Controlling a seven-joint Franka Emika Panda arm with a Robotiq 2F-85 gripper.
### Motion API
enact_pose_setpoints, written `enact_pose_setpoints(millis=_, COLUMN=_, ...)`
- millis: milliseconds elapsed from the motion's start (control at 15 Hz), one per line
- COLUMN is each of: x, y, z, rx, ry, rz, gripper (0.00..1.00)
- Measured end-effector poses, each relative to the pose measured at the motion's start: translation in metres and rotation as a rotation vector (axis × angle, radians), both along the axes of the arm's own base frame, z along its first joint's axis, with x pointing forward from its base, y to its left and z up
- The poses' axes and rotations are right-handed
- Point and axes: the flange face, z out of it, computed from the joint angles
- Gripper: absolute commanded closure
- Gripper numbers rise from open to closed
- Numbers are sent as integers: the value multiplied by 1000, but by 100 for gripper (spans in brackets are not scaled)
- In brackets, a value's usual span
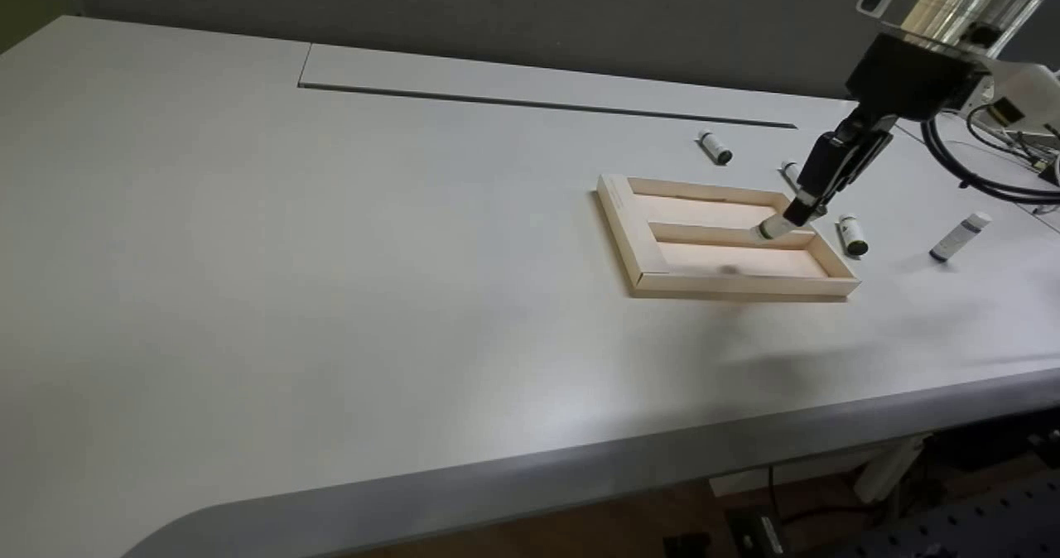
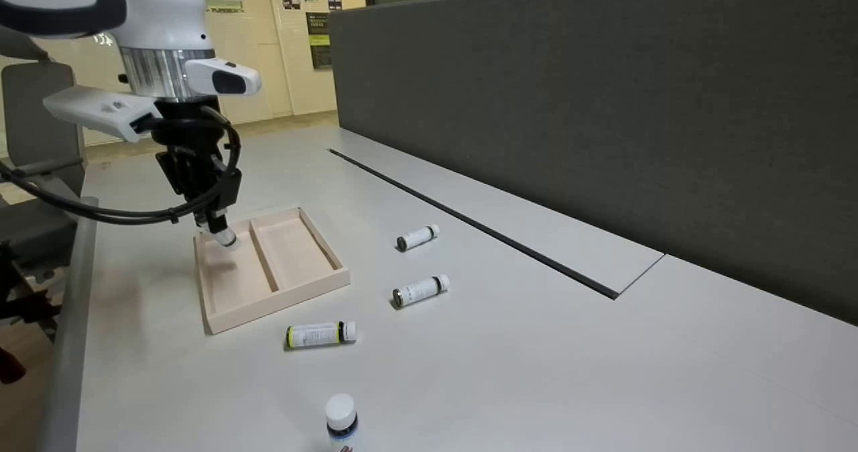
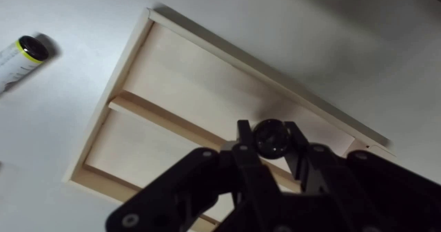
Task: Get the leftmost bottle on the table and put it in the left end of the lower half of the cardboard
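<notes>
My gripper (image 1: 802, 212) is shut on a small white bottle (image 1: 775, 227) and holds it tilted above the cardboard (image 1: 749, 286). In an exterior view the gripper (image 2: 213, 224) and bottle (image 2: 226, 237) are over the half nearer the table's front edge. In the wrist view the bottle's dark round end (image 3: 271, 139) sits between the fingertips (image 3: 270, 135); the rest of it is hidden. The cardboard is a light-tan frame with a lengthwise bar (image 3: 162, 118); no bottle shows in its halves. It lies on the white table (image 1: 373, 293).
Several other bottles are on the table beside the cardboard: three lie on their sides (image 2: 417, 237) (image 2: 420, 291) (image 2: 315, 335), and one with a white cap stands upright (image 2: 342, 420). A grey partition (image 2: 570, 103) runs along the table's back. Cables (image 2: 134, 217) hang from the arm.
</notes>
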Motion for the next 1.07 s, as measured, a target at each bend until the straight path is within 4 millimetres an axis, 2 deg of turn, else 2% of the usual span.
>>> enact_pose_setpoints(millis=333, x=7, y=20, z=-16, rx=9, ry=-5, rz=38, gripper=93)
enact_pose_setpoints(millis=800, x=10, y=34, z=-39, rx=2, ry=-128, rz=59, gripper=93)
enact_pose_setpoints(millis=867, x=10, y=35, z=-41, rx=0, ry=-144, rz=59, gripper=48)
enact_pose_setpoints(millis=933, x=10, y=37, z=-41, rx=-3, ry=-151, rz=63, gripper=46)
enact_pose_setpoints(millis=1067, x=8, y=39, z=-43, rx=-7, ry=-146, rz=72, gripper=35)
